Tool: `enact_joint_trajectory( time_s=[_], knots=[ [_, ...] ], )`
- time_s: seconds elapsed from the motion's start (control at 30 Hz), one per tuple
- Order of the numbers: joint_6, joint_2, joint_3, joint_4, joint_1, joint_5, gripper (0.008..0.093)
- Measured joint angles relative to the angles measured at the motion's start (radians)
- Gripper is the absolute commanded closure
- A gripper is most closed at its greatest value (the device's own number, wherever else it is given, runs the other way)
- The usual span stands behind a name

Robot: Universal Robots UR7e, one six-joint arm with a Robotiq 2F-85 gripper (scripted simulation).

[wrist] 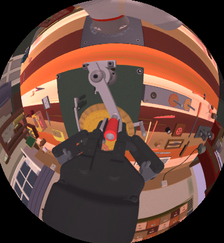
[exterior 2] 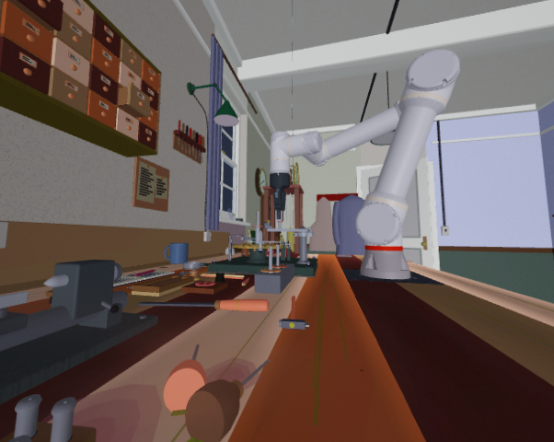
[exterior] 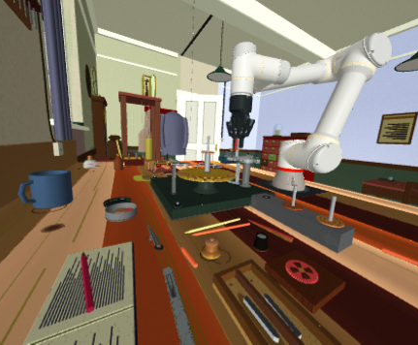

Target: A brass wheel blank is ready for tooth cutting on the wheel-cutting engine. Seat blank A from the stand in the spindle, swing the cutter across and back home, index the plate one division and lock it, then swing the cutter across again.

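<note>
The grey cutter arm (wrist: 104,91) reaches from its pivot post over the brass index plate (wrist: 89,119) on the dark green engine base (exterior: 201,194). At the arm's free end stands a red handle (wrist: 111,131), and my gripper (wrist: 111,128) is closed around that handle from above. From the side camera the gripper (exterior: 239,140) hangs straight down over the far side of the plate (exterior: 206,174). The grey blank stand (exterior: 301,218) lies beside the base, with two pegs that carry brass blanks (exterior: 330,220). The spindle's top is hidden under my fingers.
The engine's upright posts (exterior: 174,179) stand close around the plate. Loose rods (exterior: 221,227), a small knob (exterior: 211,248) and a black cap (exterior: 261,241) lie in front of the base. A blue mug (exterior: 49,189) and a round tin (exterior: 120,208) sit to the left.
</note>
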Motion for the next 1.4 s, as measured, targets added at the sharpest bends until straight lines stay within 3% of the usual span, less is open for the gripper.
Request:
enact_joint_trajectory(
  time_s=[1.4],
  knots=[
    [-0.132,0.017,-0.01,-0.007,-0.132,0.0,0.0934]
  ],
)
